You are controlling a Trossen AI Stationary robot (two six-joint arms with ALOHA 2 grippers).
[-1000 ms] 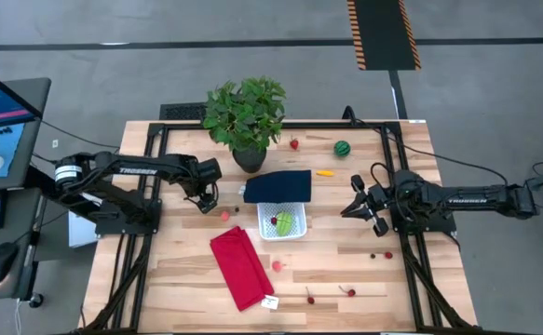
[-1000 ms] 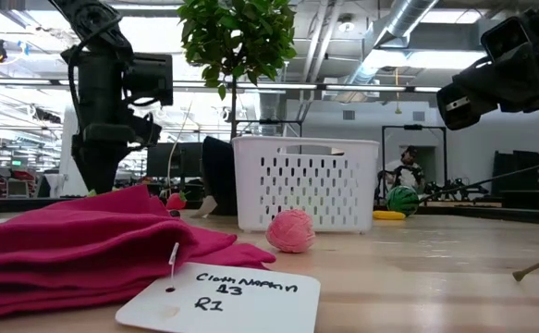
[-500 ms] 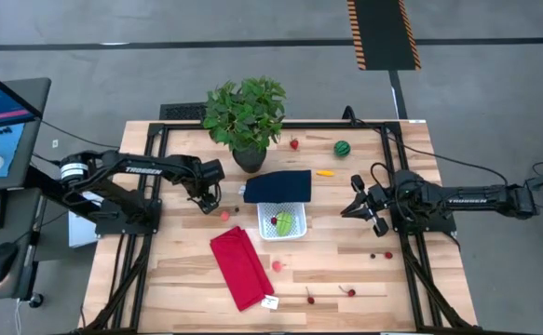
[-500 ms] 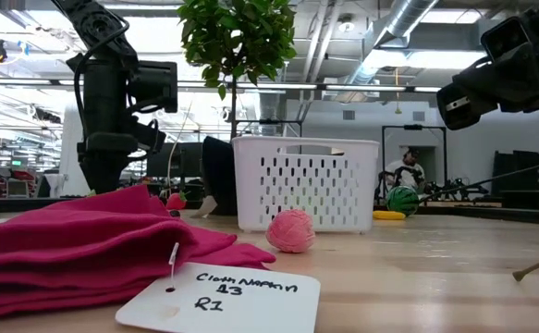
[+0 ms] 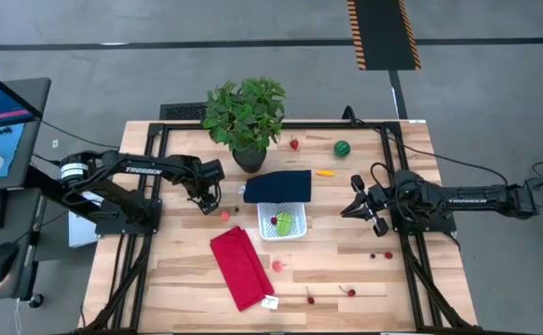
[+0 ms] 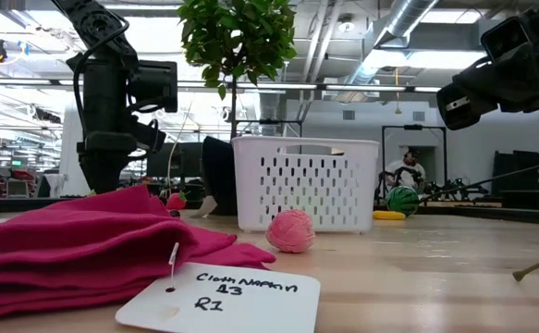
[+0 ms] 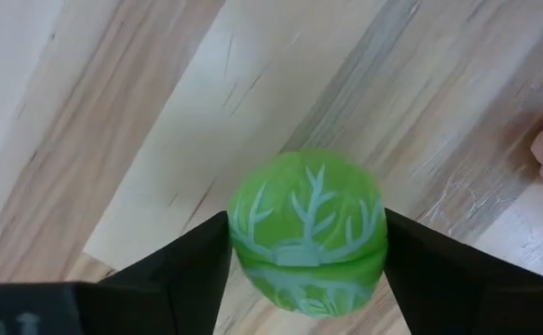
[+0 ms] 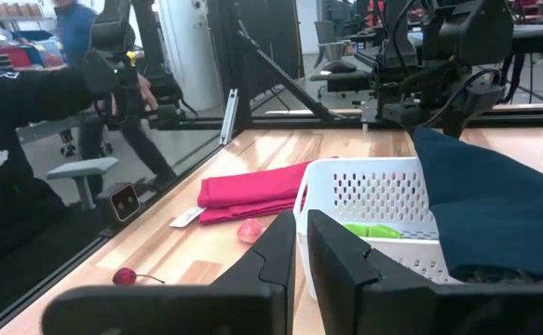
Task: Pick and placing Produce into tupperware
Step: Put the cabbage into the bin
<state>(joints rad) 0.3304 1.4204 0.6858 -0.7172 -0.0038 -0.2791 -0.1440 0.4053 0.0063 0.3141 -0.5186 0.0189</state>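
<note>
1. A wooden table (image 5: 346, 270) in an open workshop carries everything; the potted plant (image 5: 245, 116) stands at its far edge, with the red cloth (image 5: 240, 267) and its paper tag (image 6: 218, 296) toward the near edge.

2. The white tupperware (image 5: 283, 223) sits mid-table, its navy lid (image 5: 278, 186) lying against its far side. Something green already rests inside it.

3. The left gripper (image 5: 208, 199) is low over the boards, beside the plant pot and well apart from the container. Its wrist view shows a green cabbage-like toy (image 7: 306, 233) squeezed between the two dark fingers (image 7: 183, 270), which touch it on both flanks; the claw looks clamped on it.

4. The right gripper (image 5: 359, 207) waits at the container's other side, jaws together and empty.

5. Remaining produce lies scattered: the striped melon (image 5: 343, 148), orange piece (image 5: 324, 172) and strawberry (image 5: 294, 144) along the far side, a pink ball (image 6: 291, 230) near the cloth, small cherries (image 5: 349, 291) near the front.

6. The step in hand, as I judge it, is lifting the green toy. It is round and smooth, so the grip should stay centred on its widest girth. Rise straight before swinging across, clear the rim and the lid's edge, and release low inside so it cannot bounce out.
</note>
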